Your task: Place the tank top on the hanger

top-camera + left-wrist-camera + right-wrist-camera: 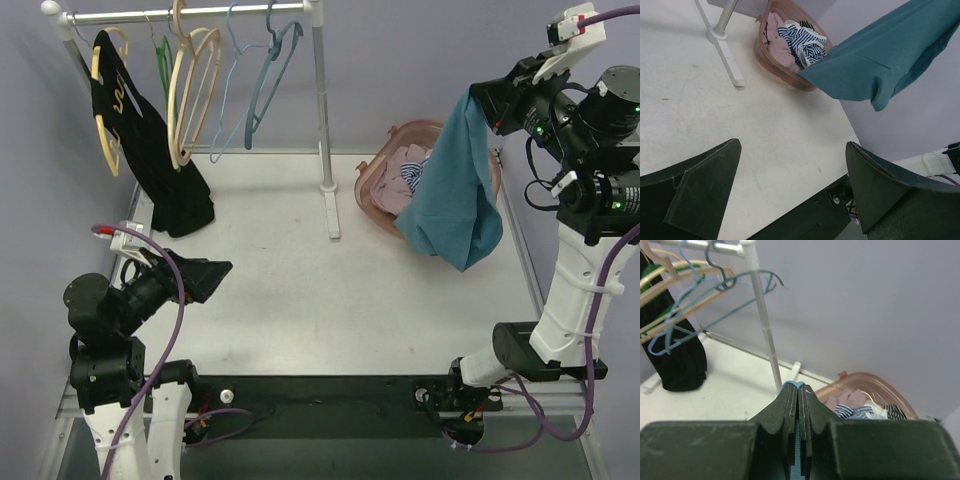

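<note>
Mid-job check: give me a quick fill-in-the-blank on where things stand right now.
1. The right gripper is ____ on the tank top.
2. The left gripper is ____ and holds nothing.
3. The hanger hangs on the rack with ____ on it.
4. The one garment on the rack is mainly ____.

Missing words: shut; open; nothing; black.

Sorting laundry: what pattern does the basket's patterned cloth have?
Navy-and-white striped cloth; clearest in left wrist view.
</note>
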### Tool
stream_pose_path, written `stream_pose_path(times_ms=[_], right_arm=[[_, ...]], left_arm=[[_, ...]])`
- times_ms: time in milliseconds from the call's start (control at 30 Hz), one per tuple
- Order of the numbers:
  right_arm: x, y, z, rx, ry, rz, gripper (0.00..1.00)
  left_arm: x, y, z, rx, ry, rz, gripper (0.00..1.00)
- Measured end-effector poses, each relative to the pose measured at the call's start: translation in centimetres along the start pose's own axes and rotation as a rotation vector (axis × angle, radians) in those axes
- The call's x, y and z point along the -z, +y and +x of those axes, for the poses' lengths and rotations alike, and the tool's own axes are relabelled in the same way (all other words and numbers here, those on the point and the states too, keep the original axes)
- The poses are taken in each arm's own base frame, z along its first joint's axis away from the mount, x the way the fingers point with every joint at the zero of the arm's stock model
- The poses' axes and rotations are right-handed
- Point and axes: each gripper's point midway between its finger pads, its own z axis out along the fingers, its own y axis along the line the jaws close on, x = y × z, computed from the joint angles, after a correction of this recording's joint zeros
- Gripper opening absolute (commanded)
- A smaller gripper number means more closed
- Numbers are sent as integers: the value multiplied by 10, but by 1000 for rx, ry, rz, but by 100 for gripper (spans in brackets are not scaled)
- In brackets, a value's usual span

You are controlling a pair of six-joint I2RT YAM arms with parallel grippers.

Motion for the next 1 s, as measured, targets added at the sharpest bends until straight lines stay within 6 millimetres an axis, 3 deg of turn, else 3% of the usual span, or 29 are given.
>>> stream_pose_path(times_ms=[167, 367, 533, 633, 733, 867, 1000], right_arm=[[7, 16, -37, -37, -125, -41, 0], [33, 55, -87, -116, -293, -158, 0], [46, 82, -104, -153, -353, -254, 0], [45, 102, -86, -165, -302, -318, 0], [32, 126, -45, -163, -183, -386, 0], [13, 162, 27, -117, 18, -474, 0], [-3, 201, 117, -36, 252, -543, 1]], left_arm=[[-1, -5, -1, 7, 7, 25, 97], [-2, -7, -2, 14, 7, 36, 97], [-2, -8, -4, 8, 1, 43, 97], [-4, -6, -3, 19, 2, 46, 97], [-5, -3, 0, 39, 14, 43, 97], [-6, -1, 3, 46, 22, 43, 97], [-8, 3, 9, 62, 40, 41, 97]])
